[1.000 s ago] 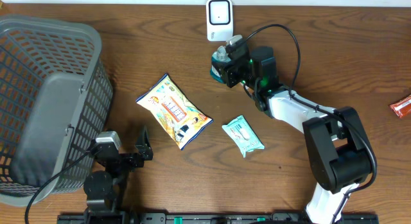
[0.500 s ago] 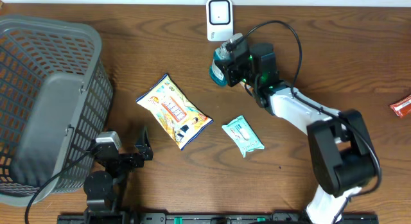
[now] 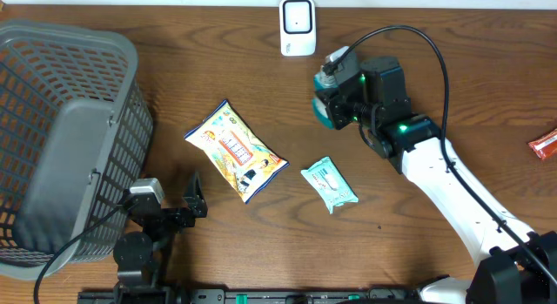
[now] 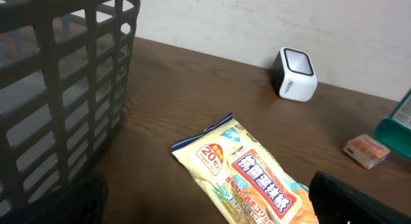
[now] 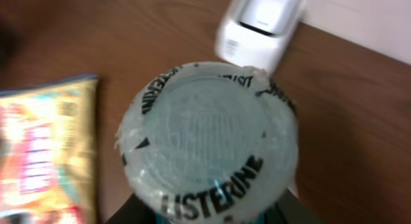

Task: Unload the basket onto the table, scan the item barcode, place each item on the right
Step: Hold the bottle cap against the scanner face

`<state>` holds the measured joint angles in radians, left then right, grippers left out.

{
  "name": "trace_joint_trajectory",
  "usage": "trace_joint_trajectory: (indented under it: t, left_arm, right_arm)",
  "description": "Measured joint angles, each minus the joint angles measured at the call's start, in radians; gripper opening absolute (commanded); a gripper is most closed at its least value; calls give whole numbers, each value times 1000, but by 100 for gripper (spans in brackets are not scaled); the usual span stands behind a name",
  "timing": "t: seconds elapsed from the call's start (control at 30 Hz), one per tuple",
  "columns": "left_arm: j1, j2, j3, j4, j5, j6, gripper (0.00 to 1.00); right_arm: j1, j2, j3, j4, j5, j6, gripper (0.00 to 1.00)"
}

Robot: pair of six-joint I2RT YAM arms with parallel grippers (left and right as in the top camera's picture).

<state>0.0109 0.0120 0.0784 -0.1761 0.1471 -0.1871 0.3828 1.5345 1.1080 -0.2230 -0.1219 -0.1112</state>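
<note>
the left fingers (image 3: 195, 199) sit wide apart, raised over the counter (image 3: 452, 43). farther out, the right fingers (image 3: 341, 104) are clamped on the mouthwash bottle (image 5: 209, 144), short of the scanner (image 3: 298, 26). it looks stiff, smooth and heavy with liquid, so a firm grip across its body is best.

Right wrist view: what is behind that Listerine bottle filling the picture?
Behind the Listerine bottle are the wooden table, a white scanner at the top and a yellow snack bag at left. The bottle hides part of the scanner and the table directly behind it.
</note>
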Motion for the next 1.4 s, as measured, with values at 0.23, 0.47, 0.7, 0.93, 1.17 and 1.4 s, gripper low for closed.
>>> trace_joint_trajectory:
  t: [0.23,0.47,0.7,0.93,1.17,1.4]
  left_arm:
    - [0,0,0,0,0,0,100]
    - [0,0,0,0,0,0,100]
    - [0,0,0,0,-1,0,100]
    - [0,2,0,0,-1,0,100]
    - [0,2,0,0,-1,0,100]
    - [0,2,0,0,0,0,100]
  right_arm:
    - [106,0,0,56,418,-68,1]
    - [198,79,11,315,687,-241,1]
    - [211,464,325,341,928,-435,1]
    - [219,800,794,367,1054,-629,1]
    - [222,1137,1165,478,1139,-870,1]
    - [233,1300,1289,491,1155,-1006,1]
